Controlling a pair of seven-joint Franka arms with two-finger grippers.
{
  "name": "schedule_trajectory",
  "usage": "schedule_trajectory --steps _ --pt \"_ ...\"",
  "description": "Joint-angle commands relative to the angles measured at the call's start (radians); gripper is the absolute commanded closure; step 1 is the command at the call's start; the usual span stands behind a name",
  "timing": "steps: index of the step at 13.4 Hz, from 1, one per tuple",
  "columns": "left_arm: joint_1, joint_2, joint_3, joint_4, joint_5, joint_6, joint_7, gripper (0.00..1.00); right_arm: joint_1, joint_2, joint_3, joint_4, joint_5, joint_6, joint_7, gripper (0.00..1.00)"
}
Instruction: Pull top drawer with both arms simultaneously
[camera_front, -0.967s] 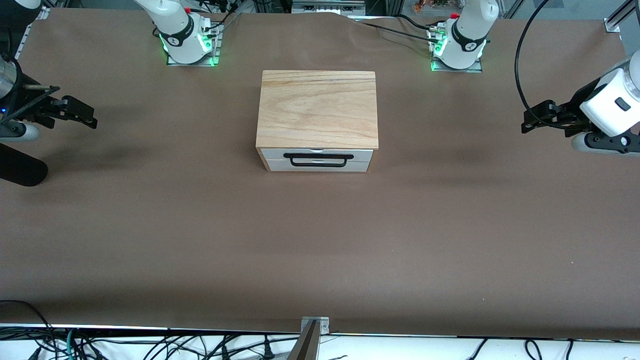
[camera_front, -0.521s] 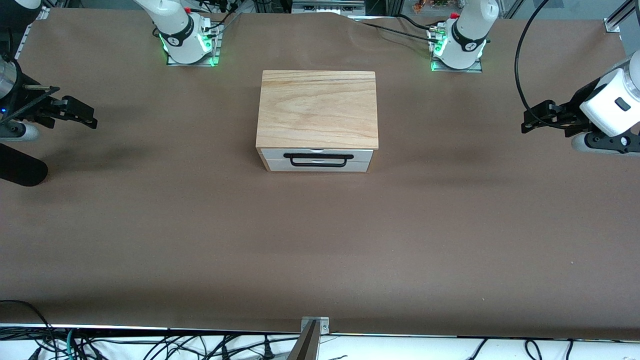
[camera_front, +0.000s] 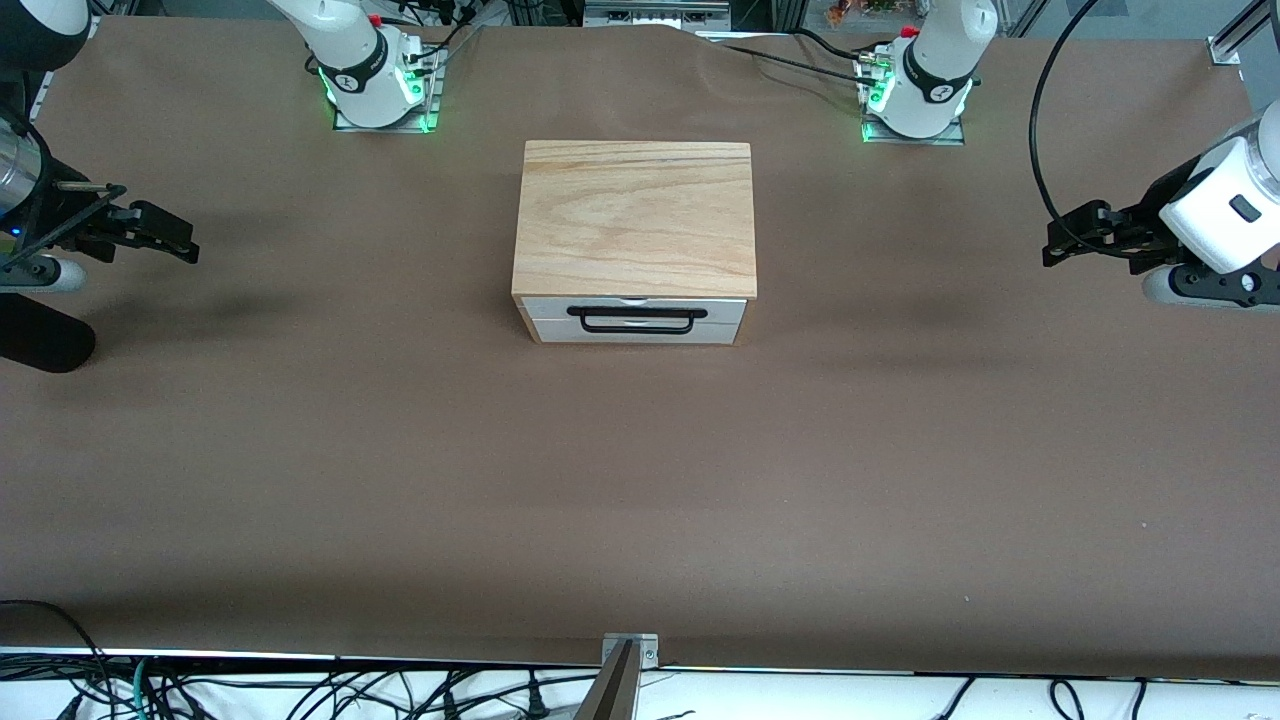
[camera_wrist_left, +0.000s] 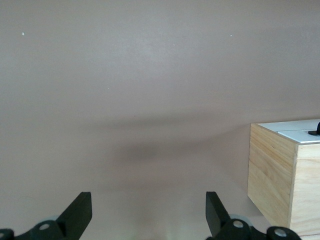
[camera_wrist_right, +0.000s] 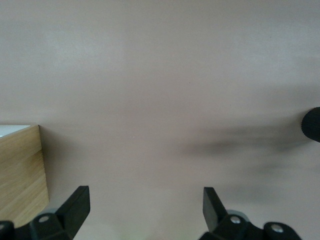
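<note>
A wooden box (camera_front: 635, 215) stands at the table's middle. Its top drawer (camera_front: 545, 308) is shut, with a white front and a long black wire handle (camera_front: 636, 313) facing the front camera. My left gripper (camera_front: 1065, 238) hangs open and empty above the table toward the left arm's end, well apart from the box. My right gripper (camera_front: 175, 235) hangs open and empty toward the right arm's end. In the left wrist view the open gripper (camera_wrist_left: 148, 200) faces bare table, with the box (camera_wrist_left: 272, 175) at the edge. The right wrist view shows the open gripper (camera_wrist_right: 145, 195) and a box corner (camera_wrist_right: 20, 170).
The lower white drawer front (camera_front: 560, 333) sits under the top one. A black rounded object (camera_front: 40, 345) lies near the right gripper. The arm bases (camera_front: 375, 85) (camera_front: 915, 95) stand farther from the front camera than the box. A metal bracket (camera_front: 630, 650) sits at the near edge.
My right gripper has shifted slightly down. The left arm, the box and the drawer have not moved.
</note>
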Motion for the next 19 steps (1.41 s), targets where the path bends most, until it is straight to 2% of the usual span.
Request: schedule_trajectory --steps 1,19 --pt "-0.003 -0.001 -0.001 0.005 0.016 0.005 0.015 0.00 -0.004 0.006 0.002 0.025 -0.009 -0.017 -0.001 0.00" --pt "0.000 0.008 -0.001 0.004 0.015 0.007 0.021 0.00 0.010 0.019 0.009 0.025 0.006 -0.023 0.002 0.00"
